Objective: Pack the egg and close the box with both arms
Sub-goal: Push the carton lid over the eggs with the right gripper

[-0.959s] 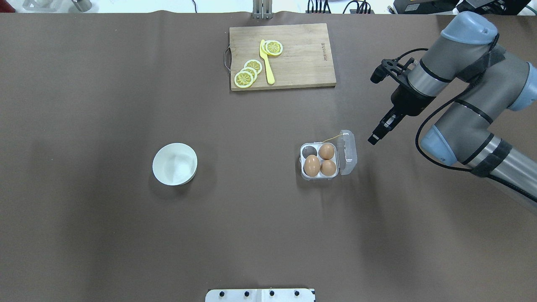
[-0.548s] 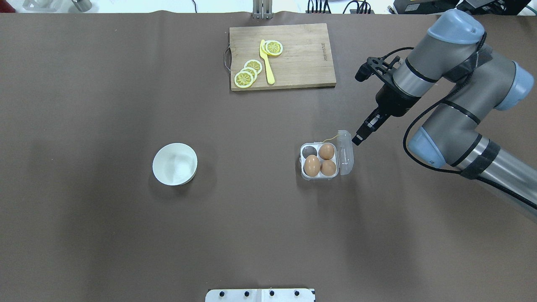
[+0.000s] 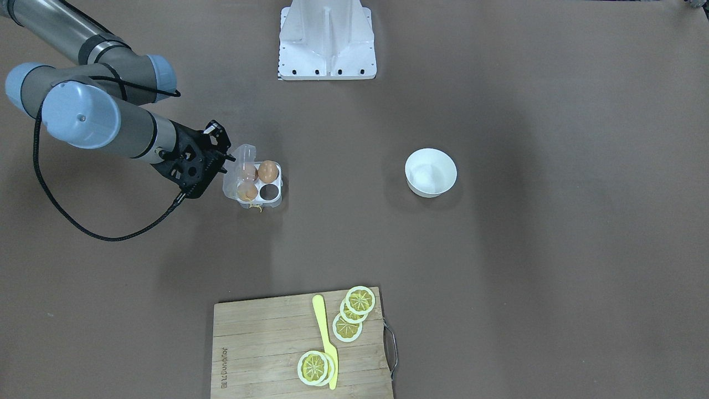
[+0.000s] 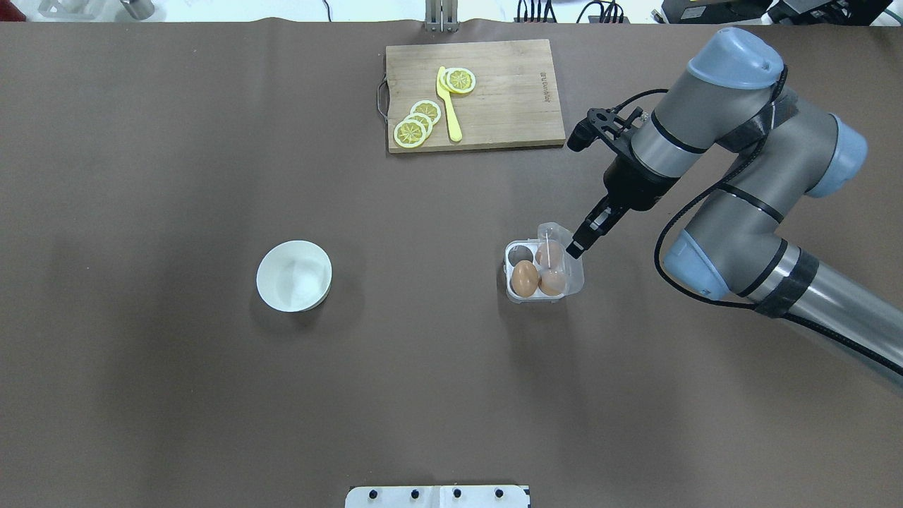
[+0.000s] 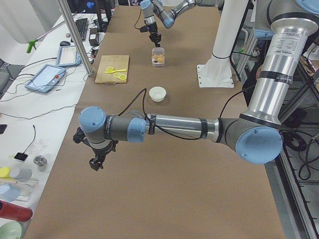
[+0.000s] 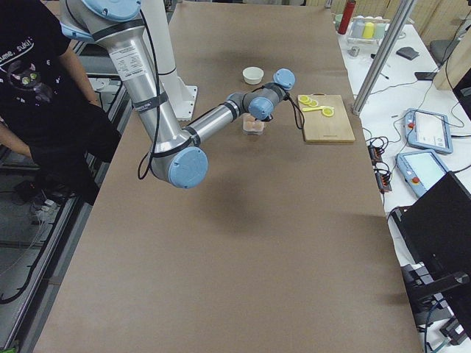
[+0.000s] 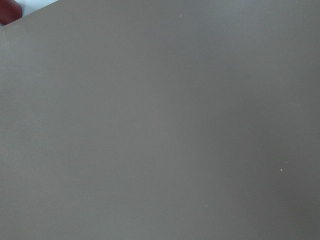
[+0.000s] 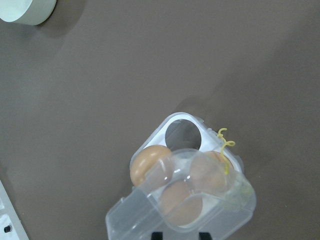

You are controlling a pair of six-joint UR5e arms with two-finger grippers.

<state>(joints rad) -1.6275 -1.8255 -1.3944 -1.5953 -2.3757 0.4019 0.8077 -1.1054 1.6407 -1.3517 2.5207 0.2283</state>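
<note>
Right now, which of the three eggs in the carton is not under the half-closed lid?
The egg next to the empty cell, on the robot's side of it; it lies bare. The clear lid leans over the other two.

In my overhead view, a round white bowl (image 4: 293,275) sits left of centre; at top centre, a rectangular wooden cutting board (image 4: 515,106) bears yellow lemon slices (image 4: 410,132) and a yellow plastic knife (image 4: 449,113).
</note>
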